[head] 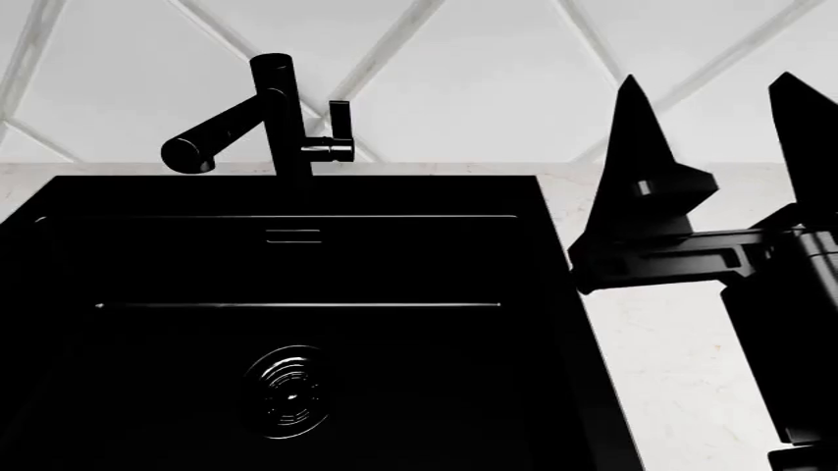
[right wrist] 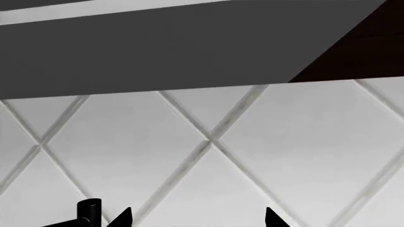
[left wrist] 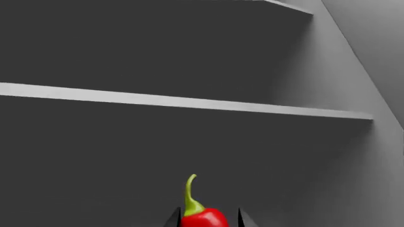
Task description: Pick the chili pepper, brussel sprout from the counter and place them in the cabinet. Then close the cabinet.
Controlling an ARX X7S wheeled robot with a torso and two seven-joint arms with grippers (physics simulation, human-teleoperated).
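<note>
Chili pepper: small glossy red pepper with a curved yellow-green stem, seen in the left wrist view clamped between the two dark fingertips of the left gripper. Stem end points away from the gripper toward the cabinet interior. Only the upper shoulder of the pepper shows; the tapered tip is out of frame.

Cabinet: plain grey box interior, open toward the left wrist camera. One pale-edged grey shelf runs across it, with a second board visible above. Both compartments in view hold nothing. The pepper hangs in front of the lower compartment, not touching shelf or wall.

Brussel sprout: not visible in any view.

Counter: white marble-look top with faint beige veins, showing as a strip beside and behind the sink in the head view.

Sink: black rectangular basin set into the counter, with a round ribbed drain in its floor. Nothing else lies in it.

Faucet: matte black, angled spout, small side lever, standing at the sink's back edge.

Backsplash: white diamond-pattern tiles with grey grout, filling the wall behind the faucet.

Right gripper: black, raised above the counter beside the sink, pointed fingers upward and spread wide apart, holding nothing. In the right wrist view its tips face the tiles beneath the cabinet's grey underside.
</note>
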